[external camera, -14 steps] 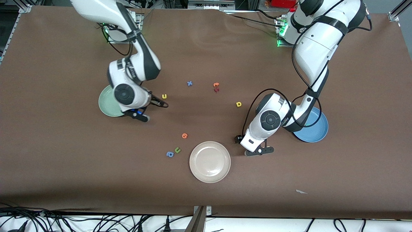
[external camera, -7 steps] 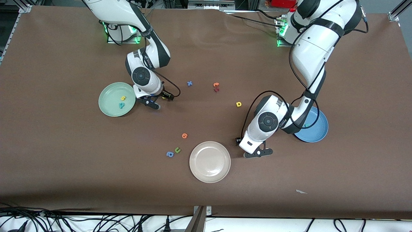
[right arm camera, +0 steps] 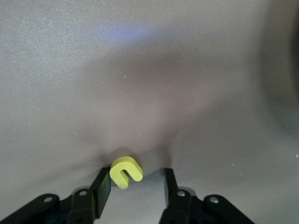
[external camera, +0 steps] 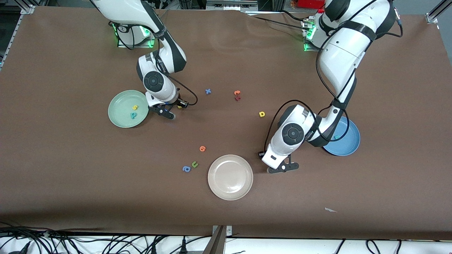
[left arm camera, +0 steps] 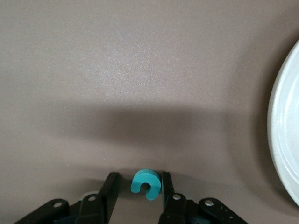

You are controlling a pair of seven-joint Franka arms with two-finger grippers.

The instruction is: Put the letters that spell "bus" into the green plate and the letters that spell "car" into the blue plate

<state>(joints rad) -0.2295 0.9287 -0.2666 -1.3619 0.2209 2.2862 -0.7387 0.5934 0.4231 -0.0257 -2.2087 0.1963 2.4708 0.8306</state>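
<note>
Brown tabletop around beige plate

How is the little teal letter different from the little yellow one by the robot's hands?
The "c" is teal; the "u" is yellow. The c lies between the left gripper's open fingers, beside the white plate. The u lies between the right gripper's open fingers, beside the green plate. Both are small, curved and flat on the table.
</note>
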